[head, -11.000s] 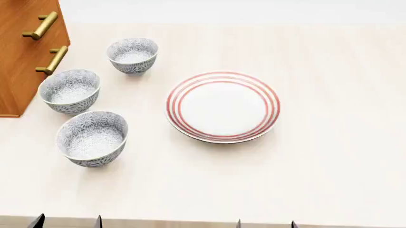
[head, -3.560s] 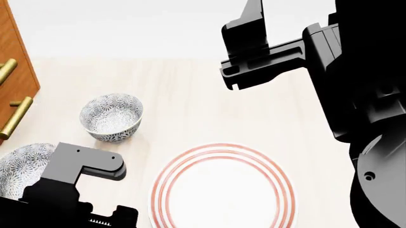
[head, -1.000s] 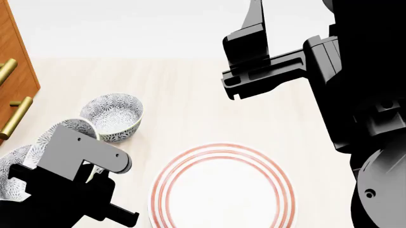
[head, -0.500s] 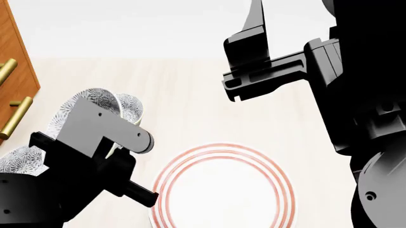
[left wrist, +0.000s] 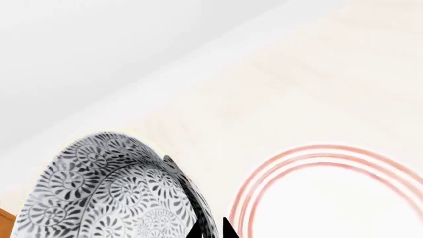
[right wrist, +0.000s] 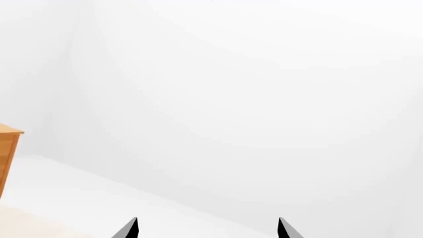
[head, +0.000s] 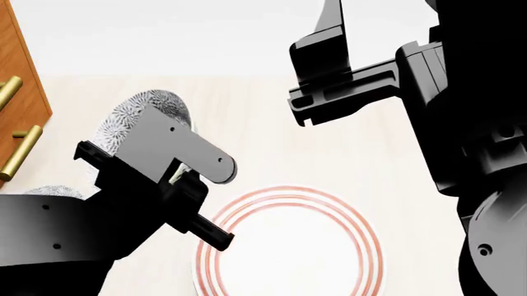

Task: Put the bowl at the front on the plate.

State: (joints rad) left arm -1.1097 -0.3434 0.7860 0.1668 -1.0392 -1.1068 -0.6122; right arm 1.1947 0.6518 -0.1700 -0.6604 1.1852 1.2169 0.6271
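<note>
My left gripper [head: 177,176] grips the bowl [head: 140,117] by its rim, lifted and tilted above the table [head: 263,123], just left of the plate [head: 288,246]; another bowl [head: 53,192] peeks out at far left; my right gripper [right wrist: 207,229] is raised, fingers apart, grasping nothing, facing a white wall.

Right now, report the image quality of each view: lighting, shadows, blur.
Head view: flat even light, sharp, the left gripper hiding much of the bowl. Left wrist view: bowl pattern crisp, the plate washed out. Right wrist view: nearly blank white.
</note>
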